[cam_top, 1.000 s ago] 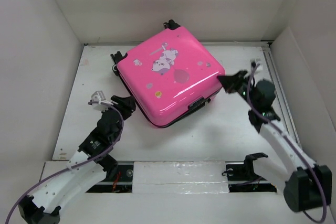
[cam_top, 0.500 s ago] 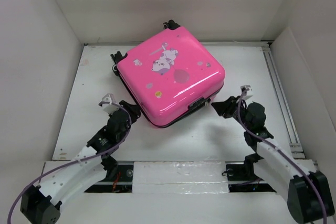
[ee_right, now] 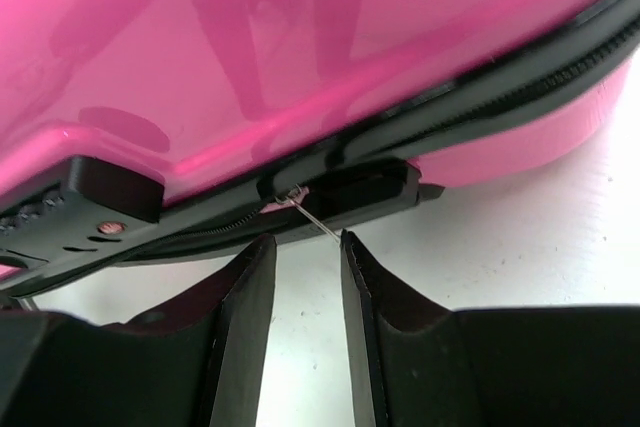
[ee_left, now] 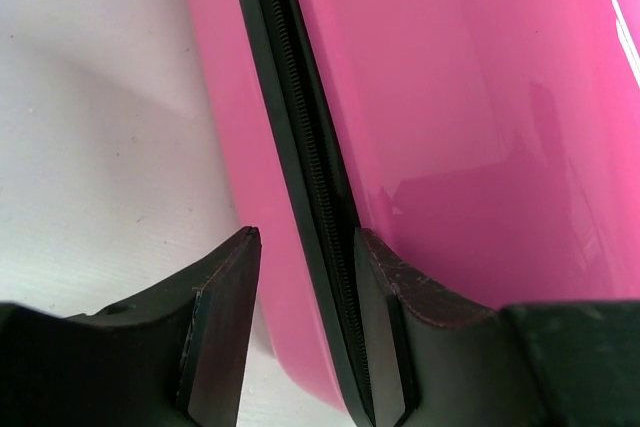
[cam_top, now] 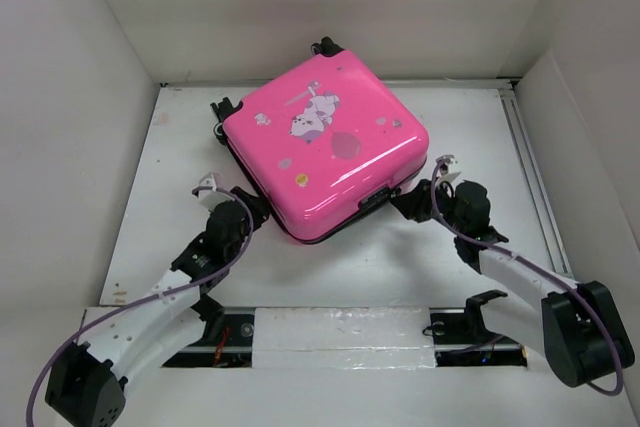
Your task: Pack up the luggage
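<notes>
Closing the slightly parted right jaws on the thin zipper pull (ee_right: 315,215) could miss it; the open left jaws, astride the zipper seam (ee_left: 310,177) of the luggage (cam_top: 325,142), might shove it.

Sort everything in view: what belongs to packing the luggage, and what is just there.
For the job:
pink suitcase, shut and lying flat
left hand, at its side edge
right hand, at its front edge

Just there:
white table
plain walls around it
</notes>
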`<state>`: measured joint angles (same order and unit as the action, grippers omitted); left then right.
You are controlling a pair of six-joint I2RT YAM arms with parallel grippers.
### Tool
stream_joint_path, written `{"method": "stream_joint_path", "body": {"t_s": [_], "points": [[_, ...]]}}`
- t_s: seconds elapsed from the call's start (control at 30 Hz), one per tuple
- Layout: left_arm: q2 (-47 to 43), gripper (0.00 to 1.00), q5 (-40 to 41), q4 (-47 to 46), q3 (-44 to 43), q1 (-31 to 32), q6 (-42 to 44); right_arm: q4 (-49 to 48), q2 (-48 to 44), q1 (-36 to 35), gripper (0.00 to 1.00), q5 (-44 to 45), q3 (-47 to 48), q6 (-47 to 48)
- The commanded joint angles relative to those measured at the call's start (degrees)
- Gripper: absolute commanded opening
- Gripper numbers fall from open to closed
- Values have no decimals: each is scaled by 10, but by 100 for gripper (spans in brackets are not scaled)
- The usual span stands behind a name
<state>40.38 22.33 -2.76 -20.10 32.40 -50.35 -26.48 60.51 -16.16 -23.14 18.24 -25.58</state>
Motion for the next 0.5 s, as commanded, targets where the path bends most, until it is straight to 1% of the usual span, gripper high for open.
{"method": "stream_joint_path", "body": {"t_s": [0.0, 0.17, 0.27, 0.33, 0.43, 0.47], "points": [[11, 38, -40, -55, 5, 1, 5, -47, 10, -6, 38, -4, 36, 17], [16, 36, -40, -50, 5, 1, 5, -54, 40, -6, 39, 4, 57, 28], [-7, 35, -27, -28, 10, 1, 5, -66, 63, -6, 39, 4, 63, 33], [-27, 34, -4, -8, 16, 1, 5, -74, 68, -6, 39, -2, 68, 33], [-33, 34, 25, 5, 16, -5, 21, -106, 85, -6, 32, -23, 68, 27], [-33, 34, 25, 22, 8, -13, 21, -106, 91, -6, 26, -28, 68, 21]]}}
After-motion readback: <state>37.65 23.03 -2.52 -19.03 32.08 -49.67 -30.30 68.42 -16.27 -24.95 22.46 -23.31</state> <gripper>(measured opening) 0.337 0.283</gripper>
